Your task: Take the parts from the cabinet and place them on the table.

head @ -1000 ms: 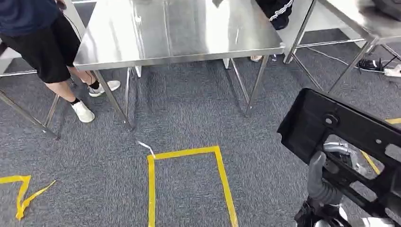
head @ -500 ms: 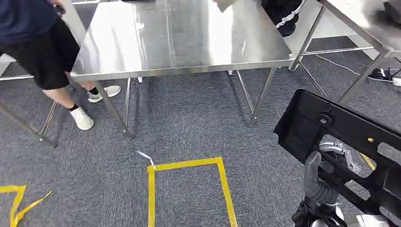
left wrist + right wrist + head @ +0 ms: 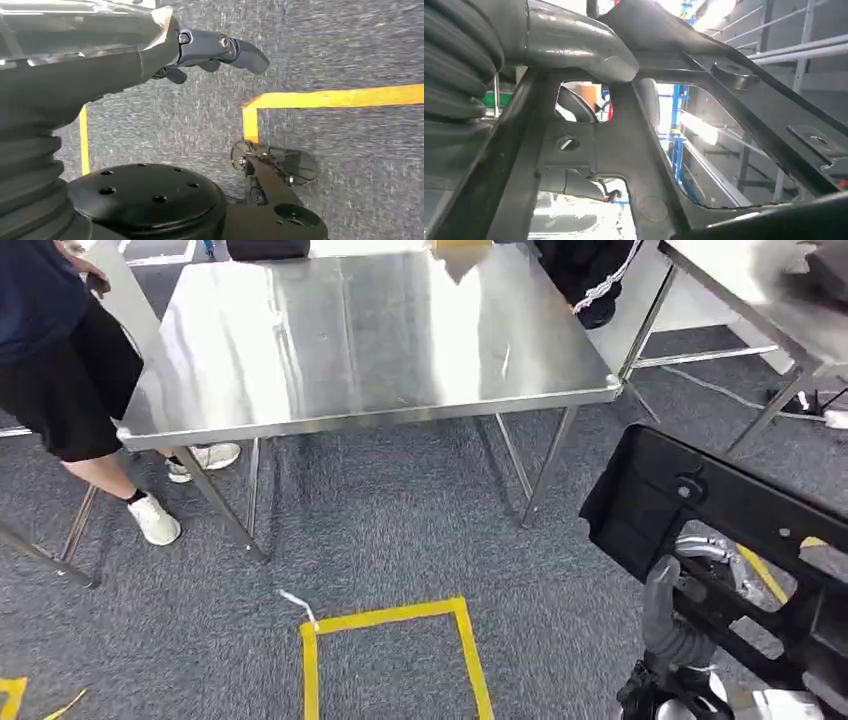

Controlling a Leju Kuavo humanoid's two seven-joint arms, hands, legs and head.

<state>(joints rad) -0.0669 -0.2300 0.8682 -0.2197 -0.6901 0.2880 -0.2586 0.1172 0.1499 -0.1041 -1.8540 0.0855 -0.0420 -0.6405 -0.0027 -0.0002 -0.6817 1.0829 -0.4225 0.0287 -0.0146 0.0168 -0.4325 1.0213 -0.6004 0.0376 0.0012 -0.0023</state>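
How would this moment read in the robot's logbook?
right hand: holding black part | left hand: open | steel table: ahead

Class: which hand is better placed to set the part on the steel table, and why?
Right. The right hand already grips the black plastic frame part beside the shiny steel table; the left hand hangs low over carpet.

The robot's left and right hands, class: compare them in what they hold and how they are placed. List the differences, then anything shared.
1. The right robot hand grips the black part; the left robot hand holds nothing.
2. The right robot hand's thumb presses on the part's frame; the left robot hand's fingers reach out over the grey carpet.
Shared: both have a grey ribbed cover.
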